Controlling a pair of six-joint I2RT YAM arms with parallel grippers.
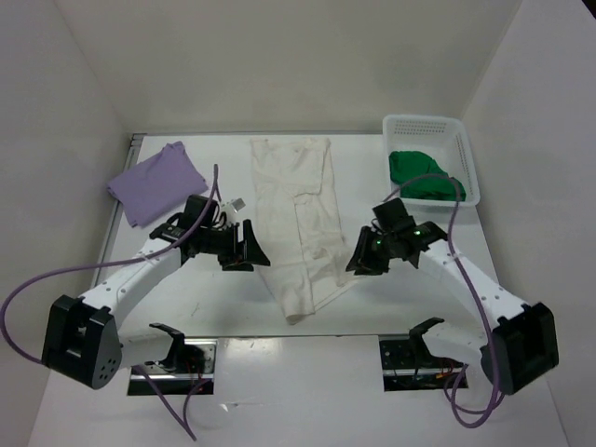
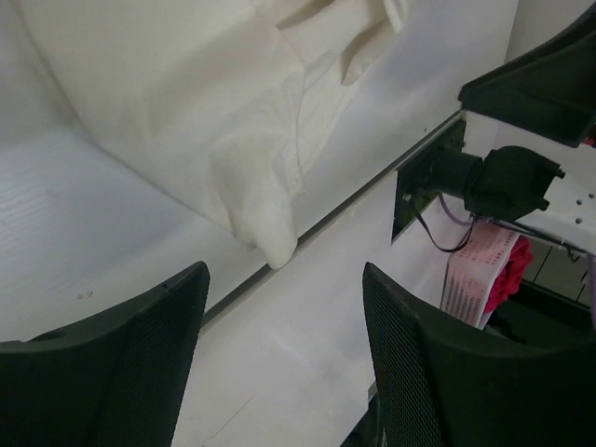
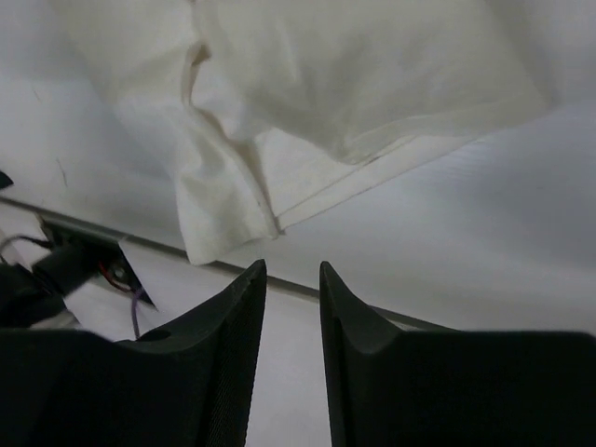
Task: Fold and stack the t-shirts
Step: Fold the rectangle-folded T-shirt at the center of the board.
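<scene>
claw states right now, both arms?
Left claw: open wide, holding nothing.
Right claw: open a little, holding nothing.

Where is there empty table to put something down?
Bare table lies between the lavender shirt and the white shirt, and between the white shirt and the basket. It is crowded beside the white shirt's near half, where the left gripper and right gripper flank it.

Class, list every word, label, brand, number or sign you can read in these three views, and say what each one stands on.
None: no text can be read in any view. The white t-shirt, lavender t-shirt, green t-shirt and basket show no print.
</scene>
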